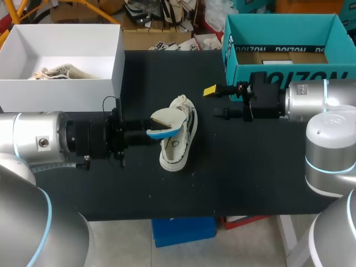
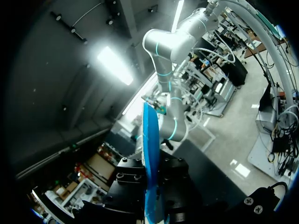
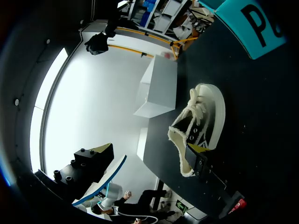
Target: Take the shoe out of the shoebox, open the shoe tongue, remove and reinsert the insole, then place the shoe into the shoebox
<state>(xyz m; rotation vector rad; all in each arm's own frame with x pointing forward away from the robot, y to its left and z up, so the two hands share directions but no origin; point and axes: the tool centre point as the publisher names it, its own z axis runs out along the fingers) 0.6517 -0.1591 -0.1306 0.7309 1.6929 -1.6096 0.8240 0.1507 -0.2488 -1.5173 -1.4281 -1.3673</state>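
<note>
A white lace-up shoe (image 1: 179,146) (image 3: 202,122) lies on the black table, a little left of the middle. Its insole (image 1: 166,123), beige on top and blue underneath, hangs just above the shoe's opening. My left gripper (image 1: 151,130) (image 2: 152,198) is shut on the insole (image 2: 150,149), which shows edge-on as a blue blade in the left wrist view. My right gripper (image 1: 214,103) (image 3: 149,161) stands wide open to the right of the shoe, nothing between its fingers. From the right wrist the insole (image 3: 108,178) appears raised off the table, apart from the shoe.
The teal shoebox (image 1: 229,50) (image 3: 252,23) stands open at the back right, behind my right gripper. A white open box (image 1: 83,89) (image 3: 159,88) with another shoe (image 1: 58,72) inside sits at the back left. Bare black table lies in front of the shoe.
</note>
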